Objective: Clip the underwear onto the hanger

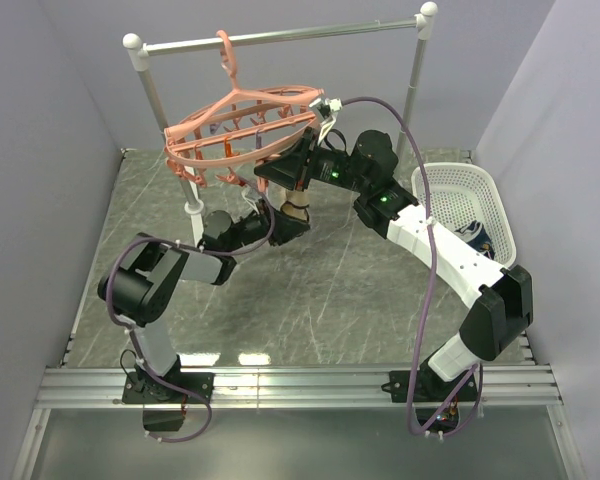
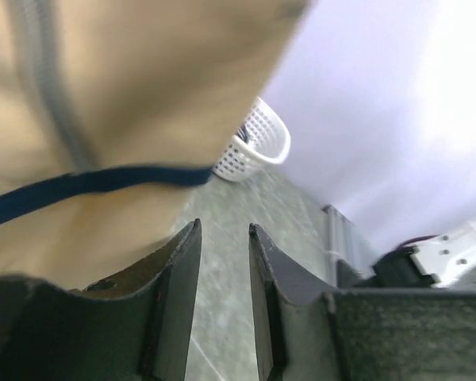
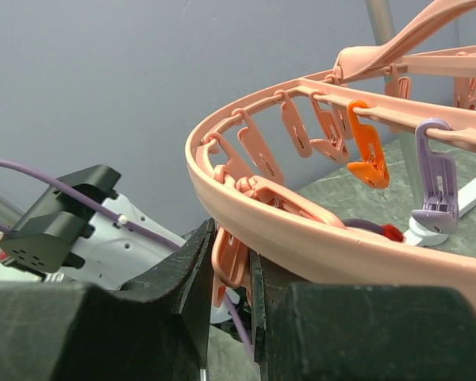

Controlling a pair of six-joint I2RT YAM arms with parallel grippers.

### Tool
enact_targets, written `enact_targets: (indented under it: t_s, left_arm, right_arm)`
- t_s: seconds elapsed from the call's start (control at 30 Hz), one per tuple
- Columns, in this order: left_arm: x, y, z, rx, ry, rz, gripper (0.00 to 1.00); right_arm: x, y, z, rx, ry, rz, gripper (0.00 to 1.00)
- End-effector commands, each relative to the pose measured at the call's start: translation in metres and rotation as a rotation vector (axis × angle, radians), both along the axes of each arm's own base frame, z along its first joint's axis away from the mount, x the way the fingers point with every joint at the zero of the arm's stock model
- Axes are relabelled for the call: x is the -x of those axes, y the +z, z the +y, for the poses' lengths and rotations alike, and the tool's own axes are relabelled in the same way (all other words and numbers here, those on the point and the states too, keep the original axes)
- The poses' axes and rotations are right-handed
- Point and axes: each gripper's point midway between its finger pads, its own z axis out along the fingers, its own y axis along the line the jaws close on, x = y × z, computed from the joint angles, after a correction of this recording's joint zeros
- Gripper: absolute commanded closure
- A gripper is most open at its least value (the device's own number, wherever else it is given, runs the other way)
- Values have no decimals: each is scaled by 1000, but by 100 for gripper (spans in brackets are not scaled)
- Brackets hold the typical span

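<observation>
The salmon-pink round hanger (image 1: 242,128) hangs by its hook from the silver rack bar. My right gripper (image 1: 268,172) is at the ring's near rim. In the right wrist view it (image 3: 232,238) is shut on one pink clip (image 3: 228,260) dangling under the ring (image 3: 317,230). The beige underwear (image 1: 298,209) with navy trim shows just below that gripper. In the left wrist view the underwear (image 2: 143,95) fills the upper left, beside the left finger. My left gripper (image 2: 224,228) is open, with only table seen between its jaws. In the top view it (image 1: 283,224) sits right under the underwear.
The silver-and-white rack (image 1: 280,36) stands at the back, its post (image 1: 192,205) left of the grippers. A white basket (image 1: 472,190) holding dark cloth stands at the right; it also shows in the left wrist view (image 2: 258,143). Orange (image 3: 366,151) and purple (image 3: 436,175) clips hang further along.
</observation>
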Motion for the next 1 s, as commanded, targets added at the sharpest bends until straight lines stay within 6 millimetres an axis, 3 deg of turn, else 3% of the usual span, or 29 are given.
enact_targets:
  t_s: [0.0, 0.1, 0.2, 0.3, 0.47, 0.53, 0.6, 0.73, 0.8, 0.97]
  left_arm:
    - [-10, 43, -3, -18, 82, -301, 64]
    - [-30, 40, -8, -43, 161, -282, 65]
    - [-36, 47, -5, -16, 208, -320, 61]
    - [-20, 39, 0, -31, 181, -345, 53]
    - [21, 28, 25, -73, 187, -369, 47]
    - [33, 28, 36, -71, 196, -364, 40]
    - [35, 24, 49, -74, 232, -312, 38]
    - [10, 8, 80, -52, 357, -93, 38]
    - [2, 16, 91, -18, 398, -71, 38]
    - [-22, 29, 97, 4, 474, -102, 34]
  right_arm:
    - [26, 38, -3, -49, 87, -84, 100]
    - [27, 39, -4, -48, 89, -89, 100]
    - [26, 40, -4, -44, 88, -88, 100]
    - [26, 42, -4, -48, 89, -89, 100]
    - [28, 43, -4, -58, 99, -89, 100]
    - [29, 44, -4, -62, 103, -91, 100]
    - [29, 43, -4, -61, 109, -90, 100]
    - [31, 43, -4, -59, 116, -93, 100]
    - [33, 43, -3, -61, 128, -90, 100]
    - [37, 40, -2, -58, 162, -88, 100]
